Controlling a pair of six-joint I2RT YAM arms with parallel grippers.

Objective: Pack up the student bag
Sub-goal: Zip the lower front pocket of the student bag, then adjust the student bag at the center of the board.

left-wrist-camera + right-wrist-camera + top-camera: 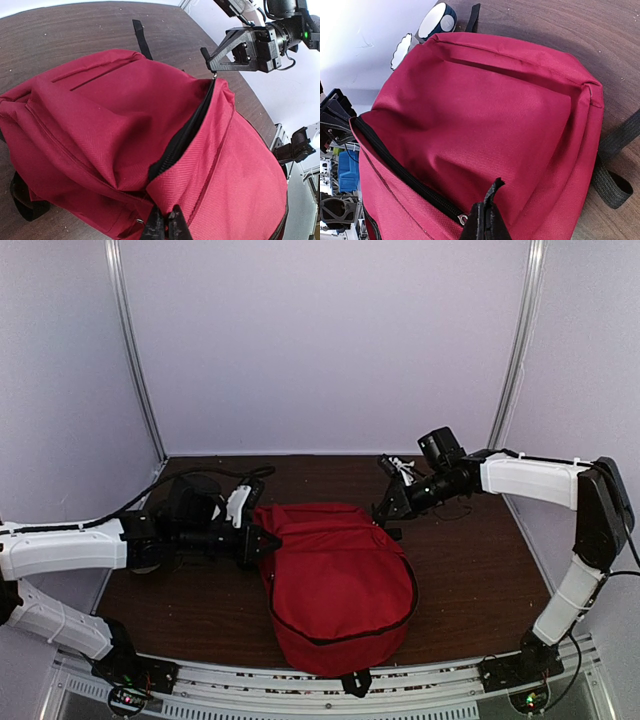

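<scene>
Dark wooden table (480, 580) under everything. Flat at its middle and reaching toward the near edge: the red student bag (335, 585), by far the biggest item.

Looks soft and limp, creasing and sagging with no frame inside. Probably light and mostly hollow, so likely to fold or drag rather than shift as one piece. Neither fragile nor slippery.

Main zipper (185, 135) partly undone across the far part, gaping to a dark slit. Black straps (615, 165) poking out from under the fabric, loose and apt to snag.

Best taken by the rim of the opening, one hold on each side, drawing the mouth wide for packing.

Left gripper (262, 543) clenched, pinching the red rim at the bag's far-left corner. Right gripper (385, 512) clenched too, at the far-right end of the zipper, seemingly on a small black pull tab (495, 187). Exact hold hard to tell.
</scene>
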